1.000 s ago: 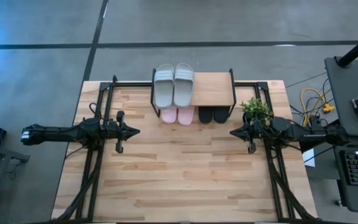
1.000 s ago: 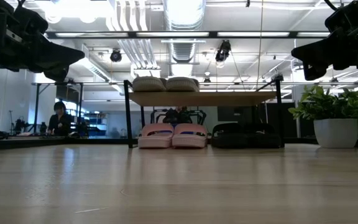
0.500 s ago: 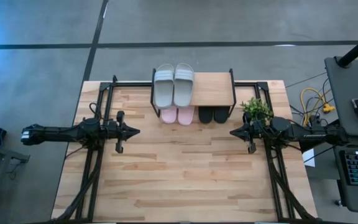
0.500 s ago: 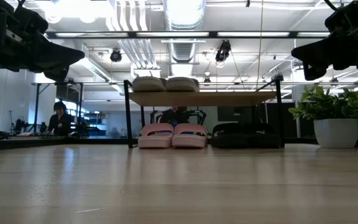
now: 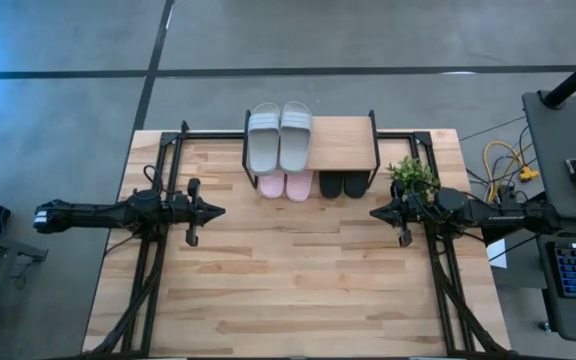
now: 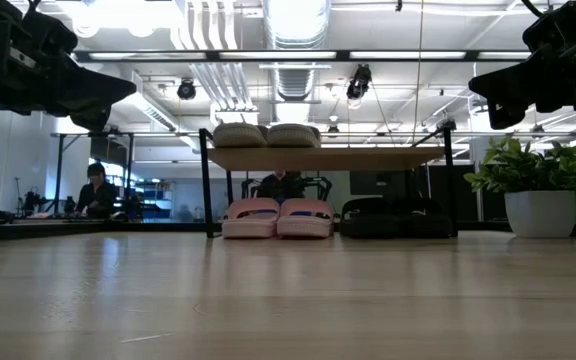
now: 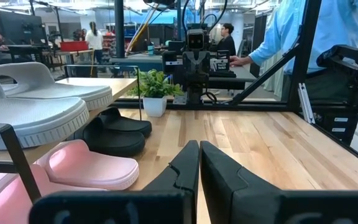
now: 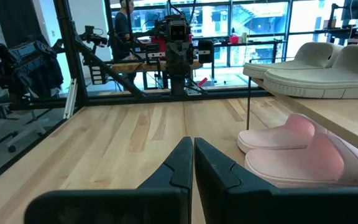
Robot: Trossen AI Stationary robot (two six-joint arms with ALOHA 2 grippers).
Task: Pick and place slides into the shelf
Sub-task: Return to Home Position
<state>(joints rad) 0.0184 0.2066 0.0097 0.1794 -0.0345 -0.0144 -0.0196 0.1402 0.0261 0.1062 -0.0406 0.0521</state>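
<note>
Left gripper (image 5: 218, 211) clenched on nothing, right gripper (image 5: 374, 212) likewise, tips facing each other, shelf (image 5: 343, 140) off to the side between them, grey-green slides (image 5: 279, 138) on its plank, pink slides (image 5: 286, 185) and black slides (image 5: 343, 185) beneath, potted plant (image 5: 413, 176) beside right gripper.

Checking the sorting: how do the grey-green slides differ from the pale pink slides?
The grey-green foam slides lie atop the light wooden shelf plank; the pale pink foam slides sit on the tabletop beneath it. From above, the grey-green pair shows whole, while the pink pair only pokes out from under the plank. Both pairs lie side by side at the same end of the shelf.
</note>
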